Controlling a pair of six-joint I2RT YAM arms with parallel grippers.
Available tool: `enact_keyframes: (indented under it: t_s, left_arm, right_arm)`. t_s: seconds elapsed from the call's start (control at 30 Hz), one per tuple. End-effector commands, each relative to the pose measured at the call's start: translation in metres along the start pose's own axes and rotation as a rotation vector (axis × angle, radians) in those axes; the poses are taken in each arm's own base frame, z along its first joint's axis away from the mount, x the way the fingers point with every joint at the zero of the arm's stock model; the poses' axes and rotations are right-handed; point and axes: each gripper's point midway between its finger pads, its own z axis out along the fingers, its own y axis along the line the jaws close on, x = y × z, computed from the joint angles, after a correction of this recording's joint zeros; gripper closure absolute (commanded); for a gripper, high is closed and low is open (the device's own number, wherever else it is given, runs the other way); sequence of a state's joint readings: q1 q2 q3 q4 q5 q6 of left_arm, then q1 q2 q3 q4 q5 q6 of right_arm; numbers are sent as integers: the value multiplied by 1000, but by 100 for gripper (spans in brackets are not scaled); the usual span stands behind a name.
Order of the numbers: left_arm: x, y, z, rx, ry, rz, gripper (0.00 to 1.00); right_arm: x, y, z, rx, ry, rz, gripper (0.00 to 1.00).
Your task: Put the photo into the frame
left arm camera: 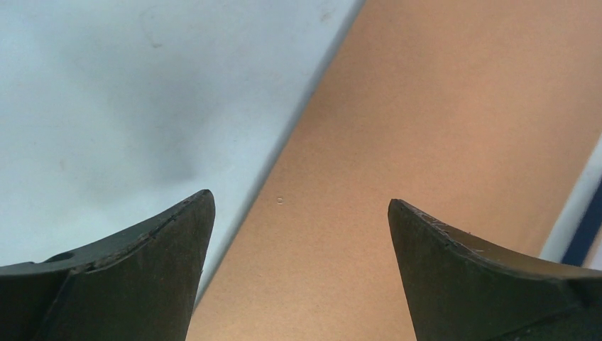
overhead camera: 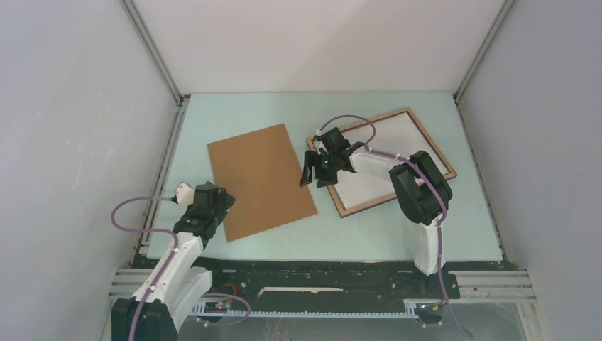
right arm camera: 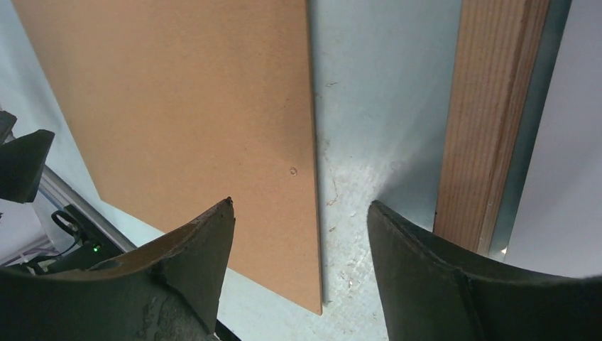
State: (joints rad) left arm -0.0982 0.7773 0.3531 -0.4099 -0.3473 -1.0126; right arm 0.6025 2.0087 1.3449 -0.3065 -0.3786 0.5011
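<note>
The wooden frame [overhead camera: 431, 141] lies flat at the right of the table, with a white sheet [overhead camera: 365, 188] filling its inside. No beach print shows in any view. A plain brown board [overhead camera: 261, 181] lies apart, left of the frame. My right gripper [overhead camera: 316, 177] is open and empty, above the gap between the board [right arm camera: 184, 92] and the frame's left rail [right arm camera: 490, 121]. My left gripper [overhead camera: 221, 201] is open and empty over the board's near left edge [left arm camera: 426, 106], one finger over bare table, the other over the board.
The pale blue table [overhead camera: 397, 234] is enclosed by grey walls on the left, back and right. A metal rail [overhead camera: 319, 284] runs along the near edge by the arm bases. The right arm [overhead camera: 419, 188] reaches over the frame's near half.
</note>
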Motion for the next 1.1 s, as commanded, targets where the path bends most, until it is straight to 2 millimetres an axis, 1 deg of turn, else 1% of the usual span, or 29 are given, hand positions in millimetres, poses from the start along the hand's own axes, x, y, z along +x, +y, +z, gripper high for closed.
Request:
enact_keyframes:
  t_s: [0.0,0.1,0.2,0.27,0.37,0.47,0.53,0.6,0.67,0.73,0.83,0.9,0.97,1.07]
  left_arm:
    - [4,24,11,-92,-22,6,0]
    - [4,18,14,-86,-9,37,0]
    - [10,12,21,-75,40,61,0]
    - [21,9,24,-70,121,62,0]
    - [34,4,27,-51,195,35,0]
    - [50,0,30,-22,262,5,0]
    - [53,-3,29,-11,289,10,0]
    - [56,-5,28,5,306,4,0]
    - [59,-8,26,27,320,-7,0]
    - [62,-9,26,43,327,-17,0]
    - [72,-17,21,90,386,-25,0]
    - [77,-25,18,136,421,-34,0]
    - [82,-38,11,197,470,-53,0]
    - [89,-53,4,259,526,-53,0]
  right_arm:
    - [-10,2,6,-13,-12,18,24]
    - [-8,4,10,-51,16,41,25]
    - [-7,7,10,-72,24,46,26]
    - [-6,11,12,-96,33,48,25]
    - [-3,18,16,-149,58,56,25]
    - [1,31,15,-230,92,61,26]
    - [2,41,11,-271,105,58,27]
    - [2,53,2,-324,116,58,29]
    - [-2,69,-14,-377,100,53,29]
    - [-3,89,-34,-443,83,32,29]
    - [5,116,-61,-516,61,4,29]
    - [14,124,-74,-529,45,7,29]
    - [17,127,-86,-524,25,17,29]
    - [16,116,-99,-461,-26,33,29]
